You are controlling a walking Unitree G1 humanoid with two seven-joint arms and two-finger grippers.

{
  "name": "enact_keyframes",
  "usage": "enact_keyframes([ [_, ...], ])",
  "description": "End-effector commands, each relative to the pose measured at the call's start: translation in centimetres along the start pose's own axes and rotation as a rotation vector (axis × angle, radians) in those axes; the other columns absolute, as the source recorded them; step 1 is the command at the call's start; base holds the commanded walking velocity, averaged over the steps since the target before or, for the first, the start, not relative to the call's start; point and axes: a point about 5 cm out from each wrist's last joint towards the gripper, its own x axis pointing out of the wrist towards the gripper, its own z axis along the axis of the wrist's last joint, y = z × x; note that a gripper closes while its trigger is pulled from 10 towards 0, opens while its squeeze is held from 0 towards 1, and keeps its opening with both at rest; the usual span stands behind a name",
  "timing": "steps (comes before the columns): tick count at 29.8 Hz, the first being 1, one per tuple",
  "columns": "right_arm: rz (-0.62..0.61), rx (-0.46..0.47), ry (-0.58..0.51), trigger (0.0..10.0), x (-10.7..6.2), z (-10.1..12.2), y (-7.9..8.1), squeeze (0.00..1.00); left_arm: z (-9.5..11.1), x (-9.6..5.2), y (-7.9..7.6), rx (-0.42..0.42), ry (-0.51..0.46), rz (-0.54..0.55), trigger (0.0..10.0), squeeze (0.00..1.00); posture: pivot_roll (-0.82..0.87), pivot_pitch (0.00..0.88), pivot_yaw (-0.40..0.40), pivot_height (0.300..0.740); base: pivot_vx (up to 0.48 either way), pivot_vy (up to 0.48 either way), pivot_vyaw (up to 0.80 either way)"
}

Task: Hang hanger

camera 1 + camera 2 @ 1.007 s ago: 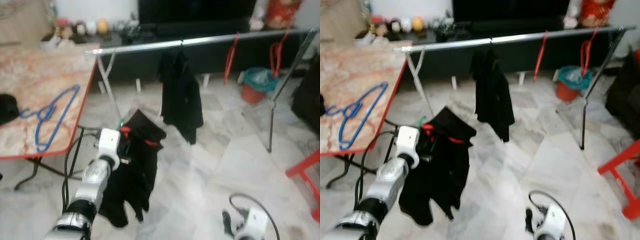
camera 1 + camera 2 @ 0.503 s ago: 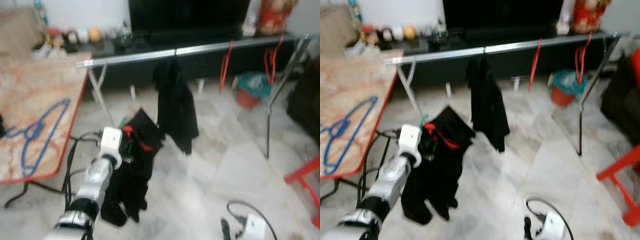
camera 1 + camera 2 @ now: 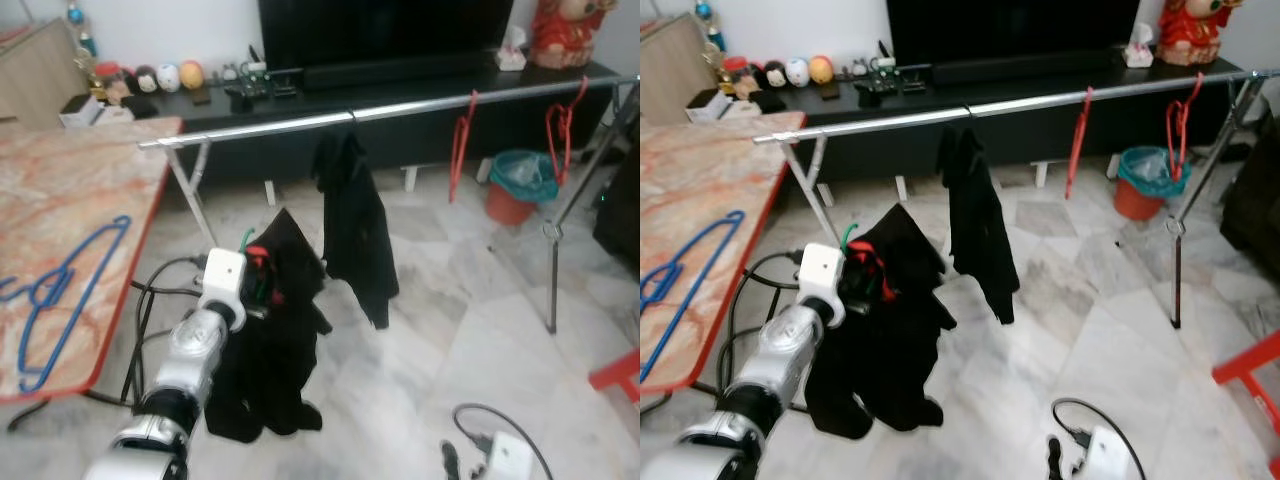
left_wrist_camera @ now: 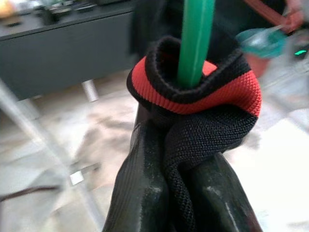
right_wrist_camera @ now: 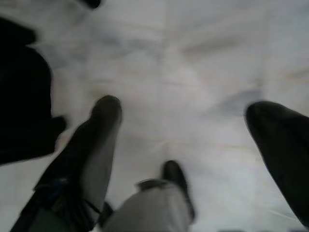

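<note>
Green hanger carrying a black garment is pinched in the left claw below the rail, so it's mid-carry; next needs lifting the hook over it; right claw spread, idle.

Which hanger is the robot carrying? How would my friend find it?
Find the long silver rail in front of the black TV cabinet. Below its left end, the left gripper holds up a black garment, jaws shut on its red-trimmed collar. The hanger pokes out of that collar: it is green, unlike the red hangers on the rail and the blue one on the table.
</note>
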Motion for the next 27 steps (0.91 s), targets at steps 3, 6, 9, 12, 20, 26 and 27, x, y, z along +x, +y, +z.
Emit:
enact_keyframes([
  [3, 0.018, 0.006, -0.004, 10.0, 0.11, 0.17, 0.73, 0.00, 0.97, 0.03, 1.31, 0.040, -0.035, 0.025, 10.0, 0.00, -0.02, 0.000, 0.040, 0.740, 0.315, 0.000, 0.00],
  [6, 0.018, 0.006, -0.004, 10.0, 0.11, 0.17, 0.73, 0.00, 0.97, 0.03, 1.31, 0.040, -0.035, 0.025, 10.0, 0.00, -0.02, 0.000, 0.040, 0.740, 0.315, 0.000, 0.00],
  [9, 0.018, 0.006, -0.004, 10.0, 0.11, 0.17, 0.73, 0.00, 0.97, 0.03, 1.31, 0.040, -0.035, 0.025, 10.0, 0.00, -0.02, 0.000, 0.040, 0.740, 0.315, 0.000, 0.00],
  [12, 0.018, 0.006, -0.004, 10.0, 0.11, 0.17, 0.73, 0.00, 0.97, 0.03, 1.31, 0.040, -0.035, 0.025, 10.0, 0.00, -0.02, 0.000, 0.040, 0.740, 0.315, 0.000, 0.00],
  [20, 0.018, 0.006, -0.004, 10.0, 0.11, 0.17, 0.73, 0.00, 0.97, 0.03, 1.31, 0.040, -0.035, 0.025, 10.0, 0.00, -0.02, 0.000, 0.040, 0.740, 0.315, 0.000, 0.00],
  [26, 0.018, 0.006, -0.004, 10.0, 0.11, 0.17, 0.73, 0.00, 0.97, 0.03, 1.31, 0.040, -0.035, 0.025, 10.0, 0.00, -0.02, 0.000, 0.040, 0.740, 0.315, 0.000, 0.00],
  [27, 0.018, 0.006, -0.004, 10.0, 0.11, 0.17, 0.73, 0.00, 0.97, 0.03, 1.31, 0.040, -0.035, 0.025, 10.0, 0.00, -0.02, 0.000, 0.040, 0.740, 0.315, 0.000, 0.00],
])
